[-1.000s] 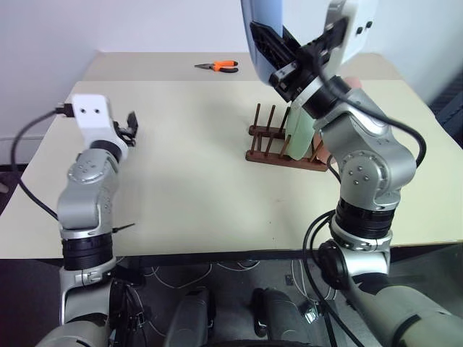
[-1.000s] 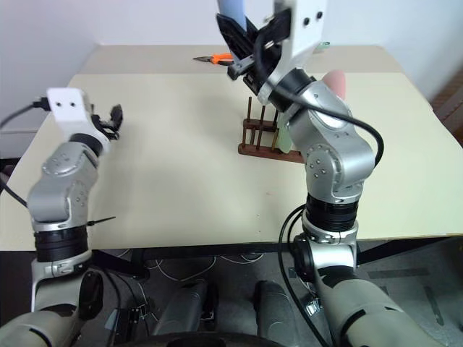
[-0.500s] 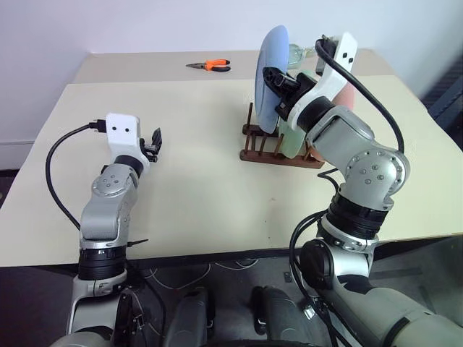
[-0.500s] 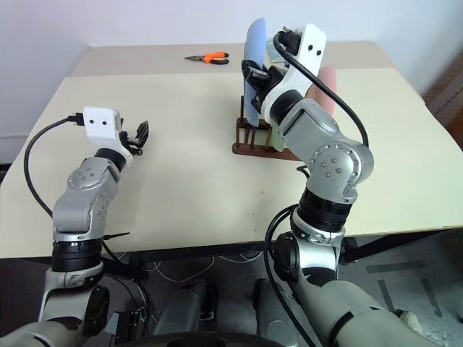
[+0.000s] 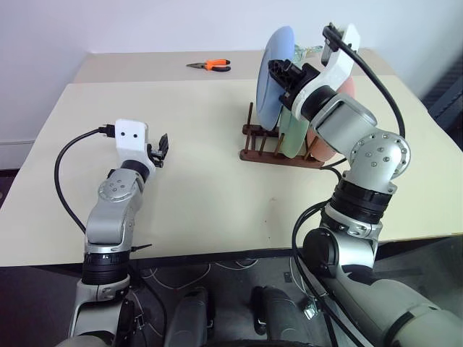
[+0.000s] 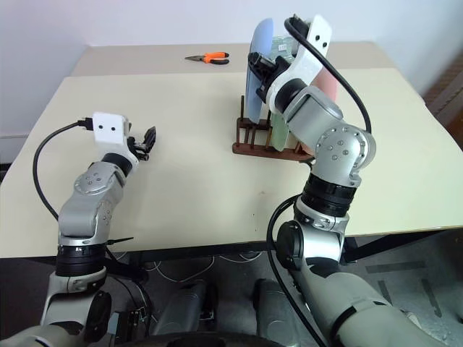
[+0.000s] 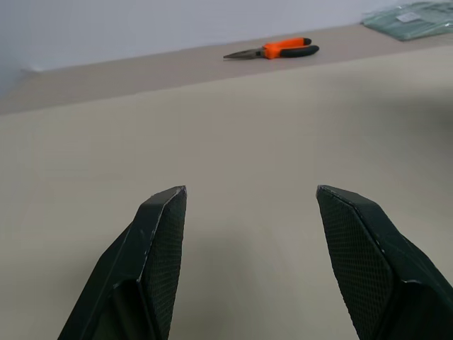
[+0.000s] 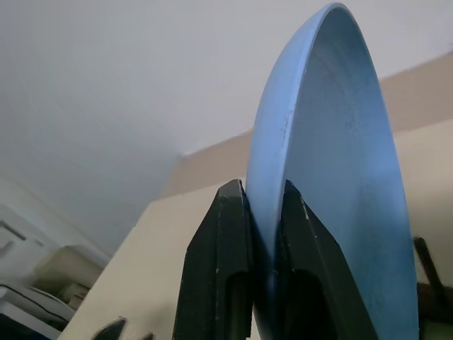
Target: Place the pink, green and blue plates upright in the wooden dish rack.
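while the right gripper pinches the rim of the blue plate between its two black fingers, the plate stands on edge above the left end of the wooden rack, its lower edge down among the pegs. whether it touches the base rails cannot be told. the green plate stands upright in the rack just behind the blue one, and the pink plate stands upright further toward the rack's right end, mostly hidden by the right arm. the rack sits on the cream table, on its far right part.

well to the left of the rack, the left gripper hovers about a hand's width above the table, its fingers spread apart with nothing between them. it points level across the tabletop, away from the robot.

beyond the rack and to its left, orange-handled pliers lie on a second table that butts against the first one's far edge. a clear plastic sheet or bag lies on that far surface too, behind the rack.
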Tool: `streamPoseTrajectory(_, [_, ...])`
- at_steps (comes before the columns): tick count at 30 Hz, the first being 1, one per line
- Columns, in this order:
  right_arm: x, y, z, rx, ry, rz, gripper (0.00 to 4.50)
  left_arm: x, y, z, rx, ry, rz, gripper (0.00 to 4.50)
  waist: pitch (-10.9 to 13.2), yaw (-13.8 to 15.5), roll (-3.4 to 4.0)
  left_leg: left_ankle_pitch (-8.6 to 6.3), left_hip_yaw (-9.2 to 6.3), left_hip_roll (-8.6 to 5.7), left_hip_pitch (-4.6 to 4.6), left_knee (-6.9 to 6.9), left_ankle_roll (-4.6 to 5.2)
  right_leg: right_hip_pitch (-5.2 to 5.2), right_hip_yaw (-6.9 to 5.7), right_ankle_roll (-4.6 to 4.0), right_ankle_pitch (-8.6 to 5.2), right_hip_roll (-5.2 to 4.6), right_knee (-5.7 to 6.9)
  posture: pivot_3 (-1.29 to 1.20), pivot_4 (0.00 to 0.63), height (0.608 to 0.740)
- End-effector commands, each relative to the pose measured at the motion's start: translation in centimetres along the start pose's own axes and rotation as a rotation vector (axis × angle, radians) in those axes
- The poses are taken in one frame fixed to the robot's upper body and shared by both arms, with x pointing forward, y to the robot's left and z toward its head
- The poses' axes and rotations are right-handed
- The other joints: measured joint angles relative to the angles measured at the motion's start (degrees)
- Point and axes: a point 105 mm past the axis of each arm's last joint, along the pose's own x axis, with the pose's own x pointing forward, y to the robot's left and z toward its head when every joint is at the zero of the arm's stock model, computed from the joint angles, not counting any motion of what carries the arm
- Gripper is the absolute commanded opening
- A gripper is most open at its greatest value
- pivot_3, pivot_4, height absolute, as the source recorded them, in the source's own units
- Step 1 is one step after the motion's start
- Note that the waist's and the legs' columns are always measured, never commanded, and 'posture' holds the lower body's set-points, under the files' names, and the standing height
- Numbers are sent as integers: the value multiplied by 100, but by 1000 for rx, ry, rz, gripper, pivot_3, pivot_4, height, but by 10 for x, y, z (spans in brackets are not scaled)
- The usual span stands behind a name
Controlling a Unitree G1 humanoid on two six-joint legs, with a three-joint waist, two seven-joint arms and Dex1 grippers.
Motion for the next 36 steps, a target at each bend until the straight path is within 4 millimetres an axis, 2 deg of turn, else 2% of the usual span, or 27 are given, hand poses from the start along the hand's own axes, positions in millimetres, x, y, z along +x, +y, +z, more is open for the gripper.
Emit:
streamPoseTrajectory(1, [-4,22,20,5,-73,69,0,-3,-4,14,19,-58,-11,2963,0,-1,0,0,0,0,0,0,0,0,0,0,0,0,0,0,150,740])
streamPoseTrajectory(6, [-3,22,10,45,-48,57,0,-2,-7,15,19,-60,-23,2963,0,1,0,0,0,0,0,0,0,0,0,0,0,0,0,0,150,740])
streamPoseTrajectory(15, [2,-7,-9,78,-10,-55,0,-3,-7,16,25,-61,-29,2963,0,-4,0,-1,0,1,0,0,1,2,0,0,0,1,-1,0,150,740])
streamPoseTrajectory(19, [6,-12,-14,89,2,-66,0,-2,-7,16,28,-61,-31,2963,0,-7,1,-1,0,2,0,0,1,1,0,0,0,2,-1,0,150,740])
streamPoseTrajectory(22, [9,-12,-15,73,-1,-64,1105,-2,-8,17,29,-62,-32,3031,0,-1,0,-1,0,2,0,0,1,1,1,0,0,2,-1,0,150,740])
streamPoseTrajectory(26, [11,-5,-6,-73,-43,-28,3002,-3,-9,16,30,-61,-34,3031,0,4,1,-1,0,2,0,1,2,2,0,0,0,2,-3,0,150,740])
streamPoseTrajectory(28, [10,-2,1,-188,-63,-7,3002,-3,-10,16,32,-60,-36,3031,0,2,1,-2,1,1,0,1,3,2,0,1,0,2,-4,0,150,740])
streamPoseTrajectory(32, [2,18,19,-594,-146,102,3002,-4,-12,14,34,-57,-40,3031,1,5,2,-2,0,1,0,2,4,2,0,1,-1,2,-6,0,150,740])
streamPoseTrajectory(34, [-11,27,29,-786,-209,176,3002,-5,-12,14,48,-58,-47,3031,1,6,1,-4,1,1,0,2,6,2,0,1,-1,3,-9,0,150,740])
streamPoseTrajectory(36, [-31,31,34,-836,-230,296,3002,-7,-10,13,70,-55,-47,3031,1,10,1,-5,0,2,0,2,9,5,0,2,-1,4,-10,0,150,740])
